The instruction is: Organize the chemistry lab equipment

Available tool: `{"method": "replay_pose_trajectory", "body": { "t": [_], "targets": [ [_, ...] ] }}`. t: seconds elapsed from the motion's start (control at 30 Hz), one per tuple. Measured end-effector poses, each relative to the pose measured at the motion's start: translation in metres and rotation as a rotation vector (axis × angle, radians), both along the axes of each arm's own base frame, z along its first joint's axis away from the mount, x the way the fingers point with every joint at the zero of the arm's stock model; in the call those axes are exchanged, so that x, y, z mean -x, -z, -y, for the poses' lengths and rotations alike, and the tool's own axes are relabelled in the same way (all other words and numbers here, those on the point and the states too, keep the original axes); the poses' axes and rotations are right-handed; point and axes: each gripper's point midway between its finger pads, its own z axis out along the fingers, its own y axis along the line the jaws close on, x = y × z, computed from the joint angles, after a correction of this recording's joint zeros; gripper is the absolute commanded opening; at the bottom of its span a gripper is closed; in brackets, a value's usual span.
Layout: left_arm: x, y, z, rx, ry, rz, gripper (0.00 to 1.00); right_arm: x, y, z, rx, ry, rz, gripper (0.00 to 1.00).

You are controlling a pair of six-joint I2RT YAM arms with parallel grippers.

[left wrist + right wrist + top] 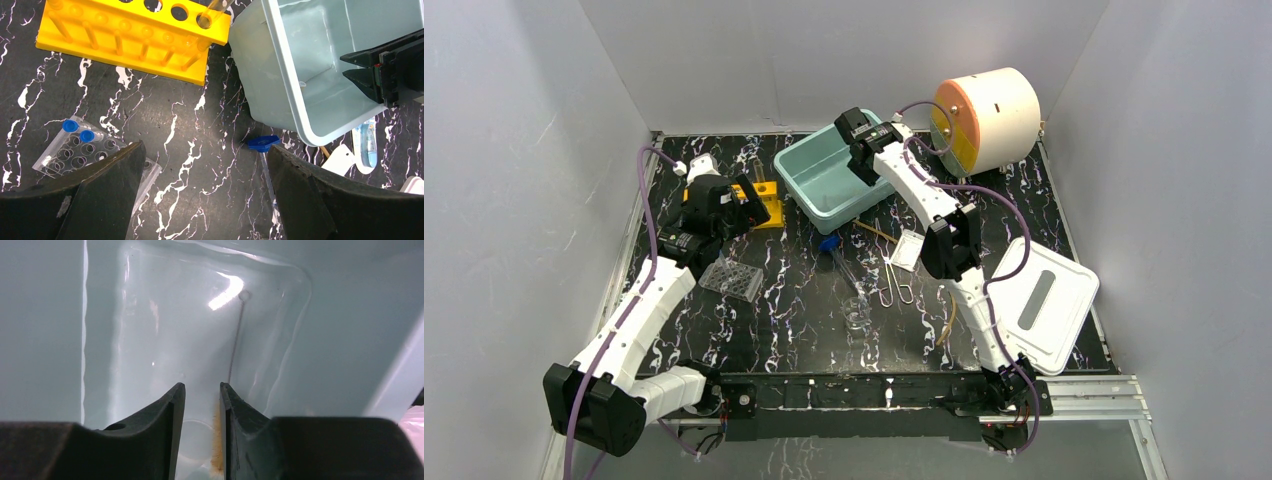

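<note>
The left gripper point(205, 148) is held wide open over the table point(190, 100), near the yellow holed tube rack point(135, 40). The right gripper point(202, 386) is found narrowly parted inside the teal bin point(50, 340). The thin brush point(235, 347), wire-handled and tan-bristled, is seen on the bin floor just below the jaws.

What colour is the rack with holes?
Yellow; the tube rack shows best from the left wrist.

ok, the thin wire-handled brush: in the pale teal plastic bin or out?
In. The thin wire-handled brush lies on the floor of the pale teal plastic bin, bristles between the parted fingers of the right gripper.
</note>
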Motion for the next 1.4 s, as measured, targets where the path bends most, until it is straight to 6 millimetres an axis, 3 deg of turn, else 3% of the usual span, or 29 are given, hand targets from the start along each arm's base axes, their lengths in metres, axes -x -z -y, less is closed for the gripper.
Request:
{"method": "replay_pose_trajectory", "body": {
  "t": [0.17,0.27,0.6,0.83,1.03,1.13,1.23,1.4],
  "targets": [
    [0.000,0.000,0.000,0.001,0.000,0.000,0.91,-0.003,-0.006,-0.003,0.000,-0.033,0.022,0.45],
    [0.000,0.000,0.000,0.001,0.000,0.000,0.91,-0.004,-0.020,-0.003,0.002,-0.070,0.052,0.47],
    [0.000,0.000,0.002,0.008,0.005,-0.001,0.91,0.003,-0.106,-0.002,0.001,-0.249,0.223,0.56],
    [0.000,0.000,0.004,0.015,0.015,-0.001,0.91,0.051,-0.138,0.024,0.081,-0.458,0.283,0.73],
    [-0.005,-0.001,0.011,0.038,0.039,0.010,0.91,0.108,-0.156,0.070,0.139,-0.561,0.325,0.78],
    [-0.009,0.001,0.019,0.059,0.065,0.006,0.91,0.131,-0.153,0.093,0.146,-0.570,0.334,0.78],
    [-0.012,0.001,0.025,0.082,0.085,0.010,0.91,0.154,-0.131,0.106,0.137,-0.610,0.301,0.78],
    [-0.016,0.001,0.031,0.101,0.102,0.014,0.92,0.198,-0.073,0.086,0.039,-0.839,0.207,0.84]
  ]
}}
